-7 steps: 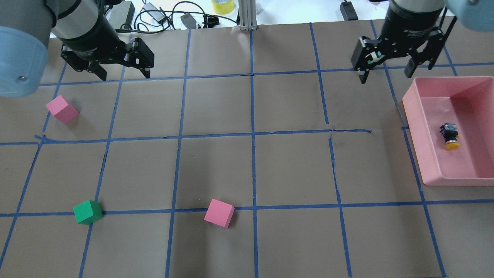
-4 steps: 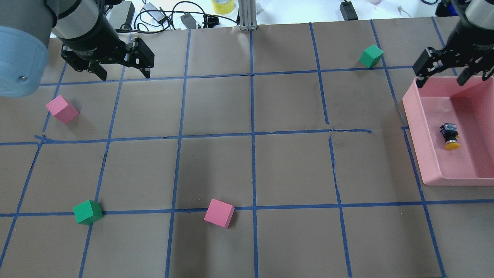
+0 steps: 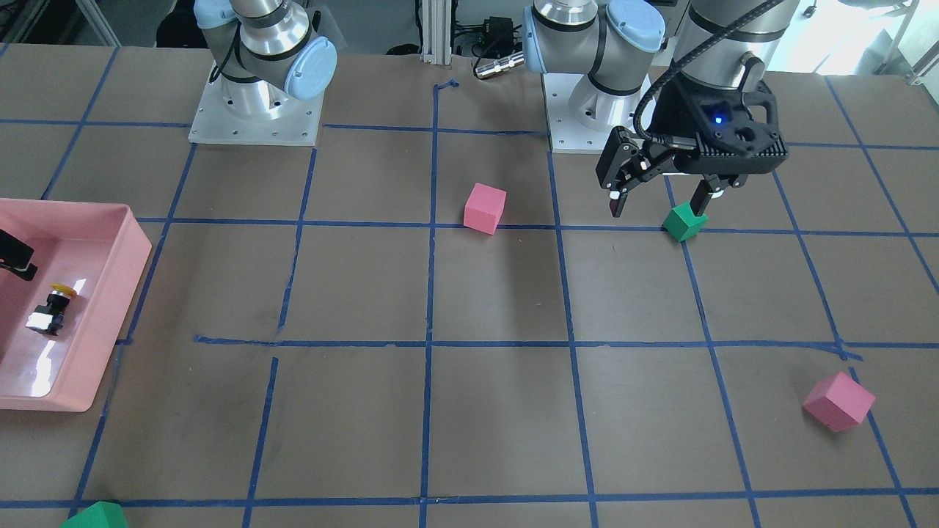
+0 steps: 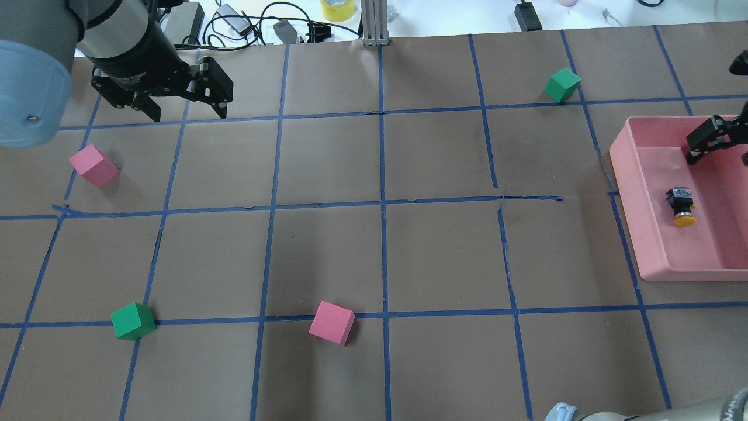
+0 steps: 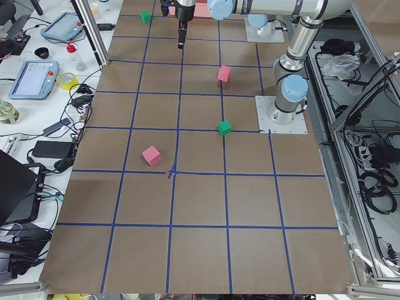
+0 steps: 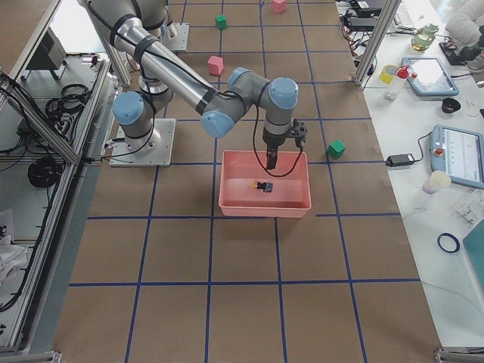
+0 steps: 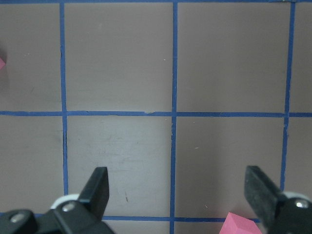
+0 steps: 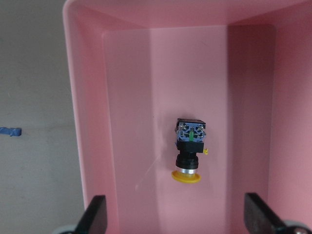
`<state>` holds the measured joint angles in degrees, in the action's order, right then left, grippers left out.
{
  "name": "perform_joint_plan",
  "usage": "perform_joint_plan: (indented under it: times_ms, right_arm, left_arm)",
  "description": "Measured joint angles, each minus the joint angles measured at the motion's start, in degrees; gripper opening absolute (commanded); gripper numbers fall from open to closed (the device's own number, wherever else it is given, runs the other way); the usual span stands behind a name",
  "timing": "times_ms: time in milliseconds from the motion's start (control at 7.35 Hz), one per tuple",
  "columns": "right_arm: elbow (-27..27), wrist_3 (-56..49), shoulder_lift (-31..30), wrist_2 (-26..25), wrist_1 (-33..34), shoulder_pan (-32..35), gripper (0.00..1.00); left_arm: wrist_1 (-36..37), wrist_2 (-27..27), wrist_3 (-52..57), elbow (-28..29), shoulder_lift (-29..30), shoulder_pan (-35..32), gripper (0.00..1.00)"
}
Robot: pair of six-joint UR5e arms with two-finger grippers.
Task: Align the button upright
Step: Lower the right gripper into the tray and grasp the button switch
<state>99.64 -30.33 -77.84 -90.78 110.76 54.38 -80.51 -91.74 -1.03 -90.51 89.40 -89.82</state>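
The button (image 4: 681, 206) lies on its side on the floor of the pink tray (image 4: 624, 175), yellow cap toward the robot. It also shows in the right wrist view (image 8: 190, 148), the front view (image 3: 51, 308) and the right side view (image 6: 264, 186). My right gripper (image 4: 721, 146) hangs open and empty over the far part of the tray, above and apart from the button. In the right wrist view its fingers (image 8: 95, 217) stand wide at the bottom. My left gripper (image 4: 187, 108) is open and empty above the table at the far left.
Foam cubes lie on the taped table: a pink one (image 4: 93, 165) near the left gripper, a green one (image 4: 132, 321), a pink one (image 4: 331, 323) in front, and a green one (image 4: 562, 84) beyond the tray. Cables and clutter line the far edge.
My right gripper has moved right from the back of the table to over the pink tray, uncovering the far green cube. It stays open. The left arm and the button have not moved.
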Motion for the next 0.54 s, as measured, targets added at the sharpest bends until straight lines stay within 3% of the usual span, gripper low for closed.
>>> perform_joint_plan:
  times_ms: [544]
  right_arm:
    - [1.09,-0.84,3.60,0.34,3.45,-2.36,1.00]
  left_arm:
    - [0.00,0.04,-0.05,0.03,-0.02,0.00,1.00]
